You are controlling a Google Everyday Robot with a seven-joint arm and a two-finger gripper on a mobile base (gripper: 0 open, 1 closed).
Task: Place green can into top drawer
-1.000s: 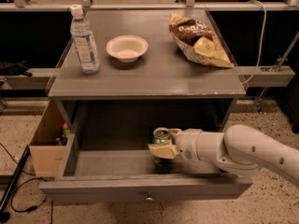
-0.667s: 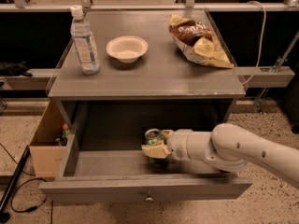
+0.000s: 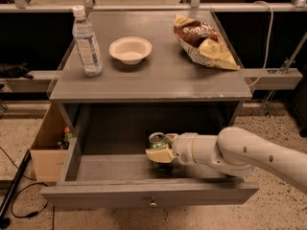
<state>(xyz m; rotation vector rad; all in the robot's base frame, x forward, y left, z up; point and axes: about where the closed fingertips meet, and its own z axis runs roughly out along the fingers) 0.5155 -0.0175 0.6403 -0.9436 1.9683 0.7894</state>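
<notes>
The top drawer [image 3: 144,195] is pulled open below the grey table, its knob at the centre of the front panel. The green can [image 3: 158,141] stands upright inside the drawer near its middle, silver top showing. My gripper [image 3: 160,153] reaches in from the right on a white arm and its fingers are opening around the can's body. The can's middle is hidden behind the fingers.
On the table top [image 3: 158,83] stand a clear water bottle [image 3: 86,42] at the left, a white bowl [image 3: 130,49] in the middle and a chip bag [image 3: 204,42] at the right. A cardboard box [image 3: 48,145] sits on the floor at the drawer's left.
My gripper has carried the can leftward inside the drawer, from right of centre toward the middle.
</notes>
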